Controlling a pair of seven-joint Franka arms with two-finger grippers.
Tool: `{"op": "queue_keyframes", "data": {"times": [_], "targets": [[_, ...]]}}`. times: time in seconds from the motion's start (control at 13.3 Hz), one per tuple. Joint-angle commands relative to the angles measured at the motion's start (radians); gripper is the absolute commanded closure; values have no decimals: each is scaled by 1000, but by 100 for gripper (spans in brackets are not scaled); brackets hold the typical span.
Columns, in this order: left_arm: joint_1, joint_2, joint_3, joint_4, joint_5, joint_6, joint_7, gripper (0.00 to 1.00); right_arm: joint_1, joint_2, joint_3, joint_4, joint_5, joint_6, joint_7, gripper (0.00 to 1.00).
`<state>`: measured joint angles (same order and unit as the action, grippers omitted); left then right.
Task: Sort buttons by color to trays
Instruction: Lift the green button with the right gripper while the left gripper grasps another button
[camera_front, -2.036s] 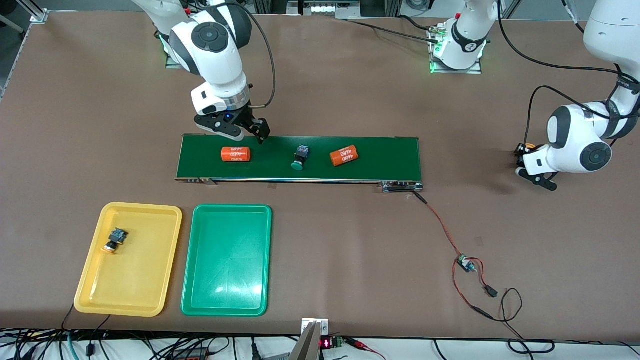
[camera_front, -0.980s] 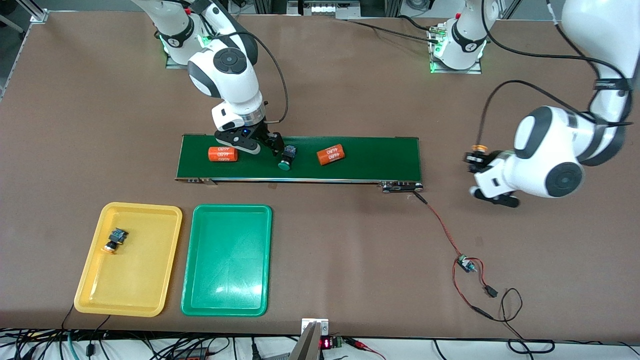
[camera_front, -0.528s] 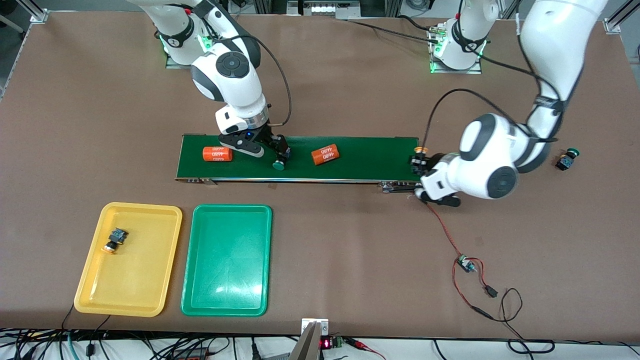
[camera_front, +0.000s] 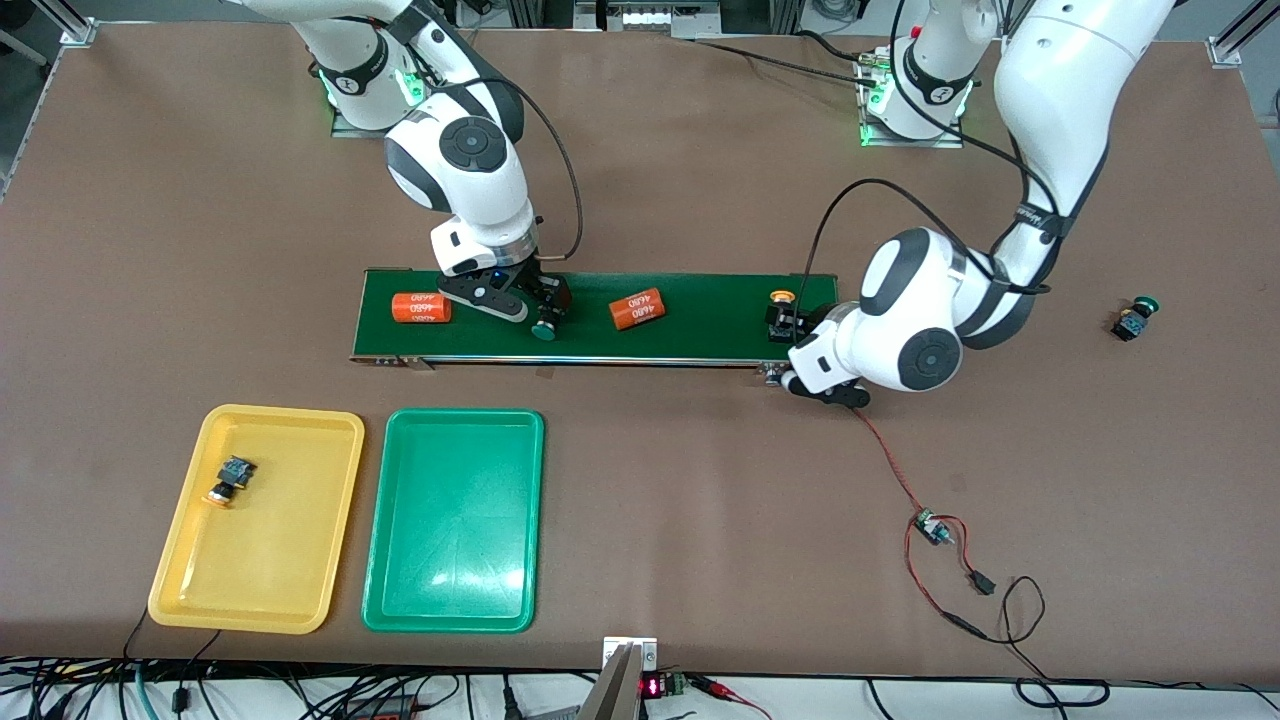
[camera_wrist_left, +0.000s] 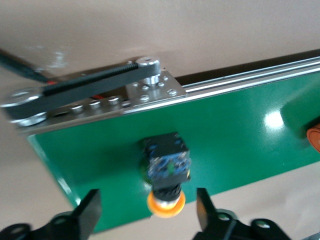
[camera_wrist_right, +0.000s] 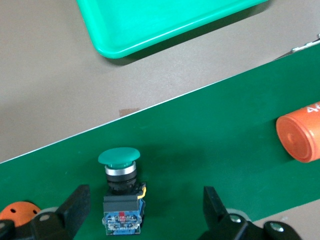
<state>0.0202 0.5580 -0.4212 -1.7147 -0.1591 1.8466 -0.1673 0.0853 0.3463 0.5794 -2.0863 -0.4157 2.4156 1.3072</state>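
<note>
While the yellow tray holds one yellow-capped button, the green tray lies bare, both arms' jaws spread.

On the belt, from the right arm's end: cylinder, button between the right tool fingers, second cylinder, second button beside the left tool. Nearer the camera: two trays side by side, the outer one holding a third button. Toward the left arm's end of the surface: a fourth button.

Robotics lab: conveyor belt, wiring
</note>
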Motion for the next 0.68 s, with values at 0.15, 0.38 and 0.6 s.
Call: {"op": "queue_keyframes", "data": {"times": [0.15,0.38,0.6], "targets": [[10,-121,206,3,9,-124,2,0,5,37,4,34,-26,-26,0,0],[12,-115,307,-6,258,-121,9,0,4,63,-3,34,-55,-26,-3,0],[15,-104,390,-19,404,-119,25,0,1,82,-6,34,-89,-24,-5,6]]}}
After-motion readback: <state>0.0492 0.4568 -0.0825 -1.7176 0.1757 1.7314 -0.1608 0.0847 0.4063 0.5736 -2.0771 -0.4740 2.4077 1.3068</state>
